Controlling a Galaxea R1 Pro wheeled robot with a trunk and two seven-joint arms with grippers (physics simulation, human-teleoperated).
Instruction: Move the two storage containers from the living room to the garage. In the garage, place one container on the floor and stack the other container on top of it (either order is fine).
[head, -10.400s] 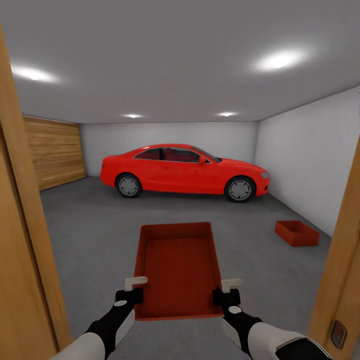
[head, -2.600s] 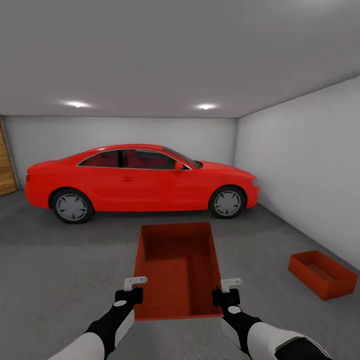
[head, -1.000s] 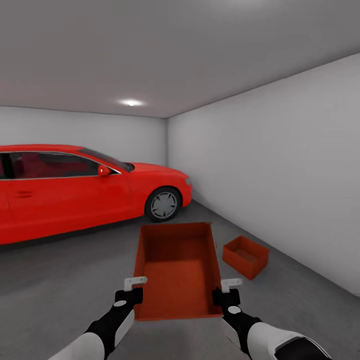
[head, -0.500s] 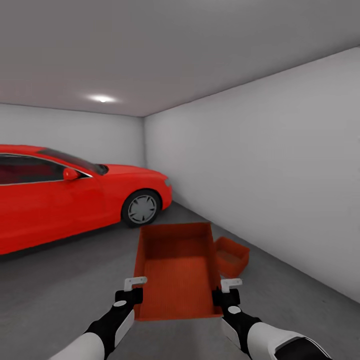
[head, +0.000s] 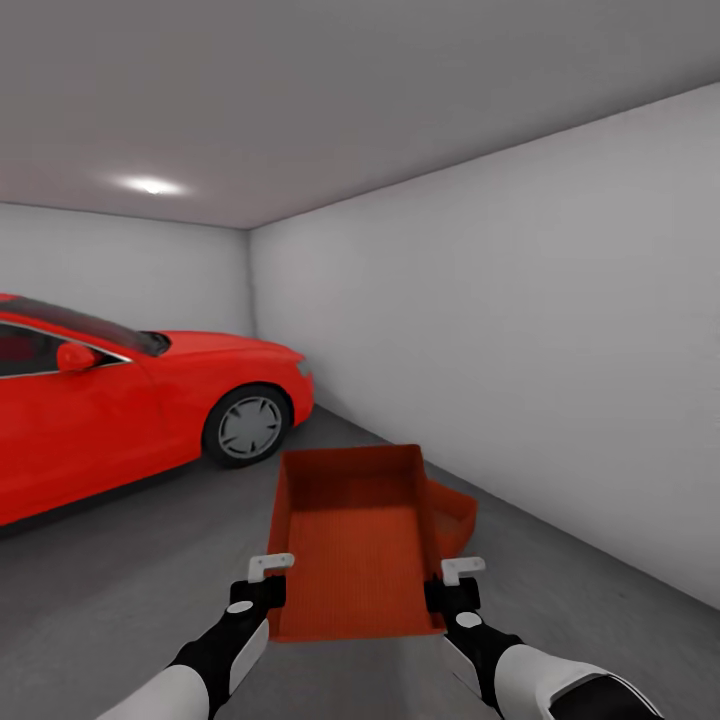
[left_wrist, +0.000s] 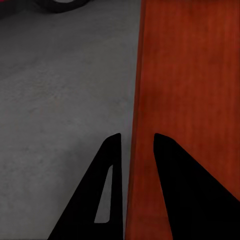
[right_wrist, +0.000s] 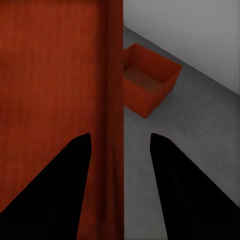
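From the head view, the robot stands in the garage, whose pale grey wall (head: 520, 330) runs along the right and far side. A red car (head: 130, 400) is parked at the left, its front wheel (head: 247, 427) turned toward the camera. The carried storage container (head: 355, 545) is held out in front of the robot, above the dark grey floor (head: 120, 570), long axis pointing away. The left gripper (head: 262, 578) grips the container's left wall near the near corner, and the right gripper (head: 455, 580) grips the right wall near its near corner. The second storage container (head: 452, 515) sits on the floor just beyond and to the right of the carried one, partly hidden behind its right wall.

In the left wrist view, the left gripper (left_wrist: 134, 150) has its two dark fingers (left_wrist: 172, 175) set on either side of the carried storage container's (left_wrist: 190, 100) left wall, with gaps showing between them and the wall. Grey floor (left_wrist: 60, 90) lies below, and a strip of the red car (left_wrist: 20, 7) shows at the far edge.

In the right wrist view, the right gripper (right_wrist: 120, 150) straddles the right wall of the carried storage container (right_wrist: 55, 75); one finger (right_wrist: 60, 190) is inside the box and the other outside, with a gap left on the outer side, so a firm clamp cannot be confirmed here. The second storage container (right_wrist: 150, 82) rests on the floor (right_wrist: 200, 120) ahead, near the wall (right_wrist: 190, 30).
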